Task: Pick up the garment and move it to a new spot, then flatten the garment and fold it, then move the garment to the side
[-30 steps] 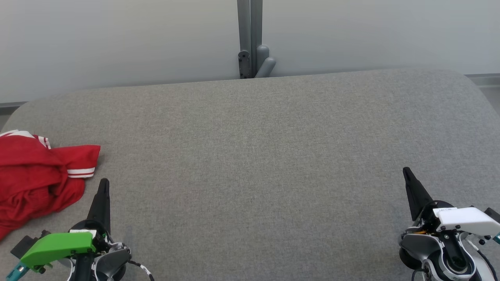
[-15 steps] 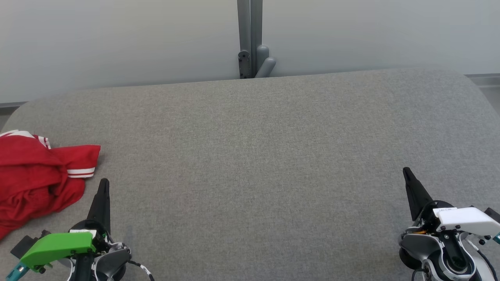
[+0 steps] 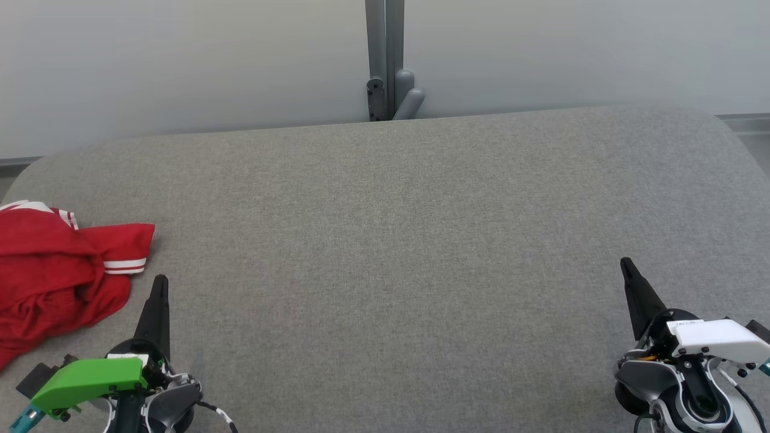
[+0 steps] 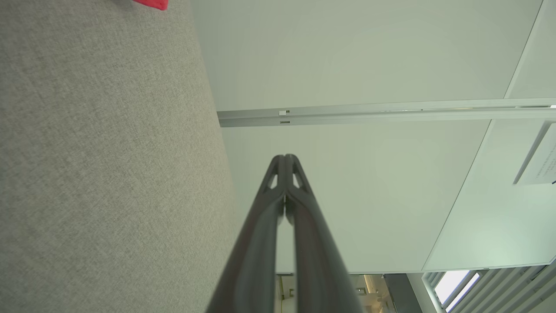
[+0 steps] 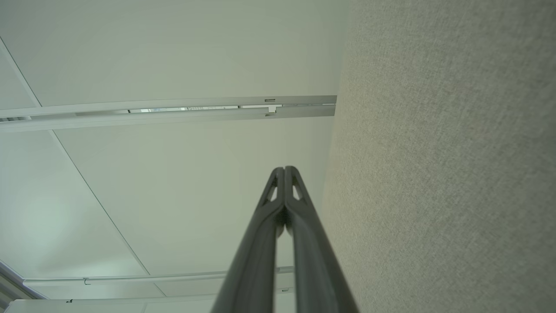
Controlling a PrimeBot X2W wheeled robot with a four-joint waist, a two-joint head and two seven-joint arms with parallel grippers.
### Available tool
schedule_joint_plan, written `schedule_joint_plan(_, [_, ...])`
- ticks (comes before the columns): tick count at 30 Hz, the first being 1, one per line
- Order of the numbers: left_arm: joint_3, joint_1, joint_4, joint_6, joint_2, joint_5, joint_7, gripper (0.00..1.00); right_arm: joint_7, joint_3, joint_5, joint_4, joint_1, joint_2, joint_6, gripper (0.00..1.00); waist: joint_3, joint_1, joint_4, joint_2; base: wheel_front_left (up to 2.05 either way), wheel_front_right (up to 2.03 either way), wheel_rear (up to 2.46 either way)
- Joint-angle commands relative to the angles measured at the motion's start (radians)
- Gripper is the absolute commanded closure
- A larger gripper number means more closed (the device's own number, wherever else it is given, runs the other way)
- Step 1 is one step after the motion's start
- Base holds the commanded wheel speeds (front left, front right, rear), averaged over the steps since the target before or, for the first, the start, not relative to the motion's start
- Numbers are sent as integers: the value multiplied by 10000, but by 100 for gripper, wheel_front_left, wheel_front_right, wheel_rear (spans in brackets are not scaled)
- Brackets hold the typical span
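A crumpled red garment (image 3: 54,276) with white stripes on its cuff lies at the left edge of the grey fabric table (image 3: 391,240), partly cut off by the head view's border. A red corner of the garment (image 4: 152,3) peeks in at the top of the left wrist view. My left gripper (image 3: 160,281) hovers at the lower left, just right of the garment and apart from it, shut and empty (image 4: 285,157). My right gripper (image 3: 625,263) is held up at the lower right, far from the garment, its tips also shut on nothing (image 5: 284,169).
A pale wall stands behind the table's far edge, with a grey post and bracket (image 3: 388,90) at its middle. The table's corners are rounded. A broad stretch of grey cloth lies between the two grippers.
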Motion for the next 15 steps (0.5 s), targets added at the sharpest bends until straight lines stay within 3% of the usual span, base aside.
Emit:
schedule_joint_plan(1, [26, -35, -15, -62, 60, -8, 13, 100, 7, -13, 71, -47, 69, -46, 4, 100, 0, 0, 0, -1, 0, 0, 0])
schedule_joint_plan(15, [26, -35, -15, -62, 61, -8, 13, 100, 7, -13, 71, -47, 69, -46, 4, 100, 0, 0, 0, -1, 0, 0, 0])
